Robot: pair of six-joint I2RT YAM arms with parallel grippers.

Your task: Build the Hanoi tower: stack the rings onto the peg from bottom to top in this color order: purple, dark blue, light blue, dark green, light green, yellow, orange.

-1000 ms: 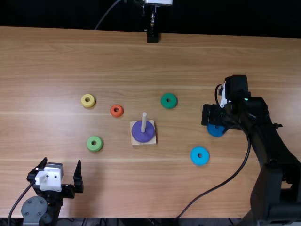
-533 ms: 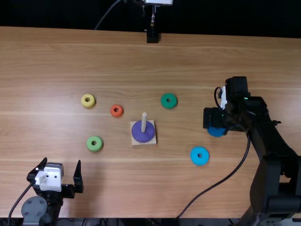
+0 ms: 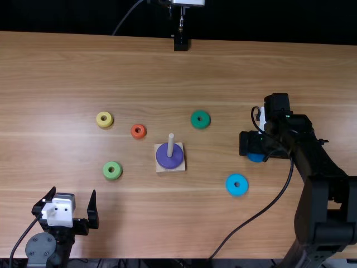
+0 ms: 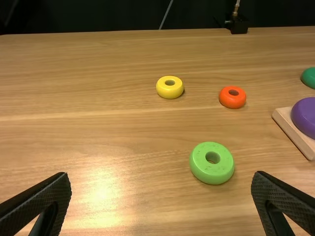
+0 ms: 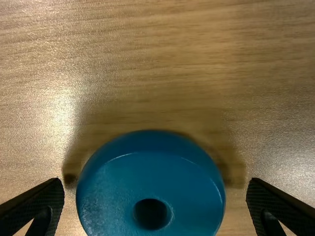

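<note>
The purple ring lies around the peg on its square base. My right gripper is low over the dark blue ring, partly covering it. In the right wrist view the open right gripper has one finger on each side of the dark blue ring, with gaps between. My left gripper stands open and holds nothing at the near left; the left wrist view shows the left gripper with fingers wide apart, the light green ring beyond them.
Loose on the table lie the light blue ring, dark green ring, light green ring, yellow ring and orange ring. A cable from the right arm curves over the near right.
The right arm has shifted slightly, its wrist coming a little toward the near edge and left, around the dark blue ring. The left arm and the rings have stayed put.
</note>
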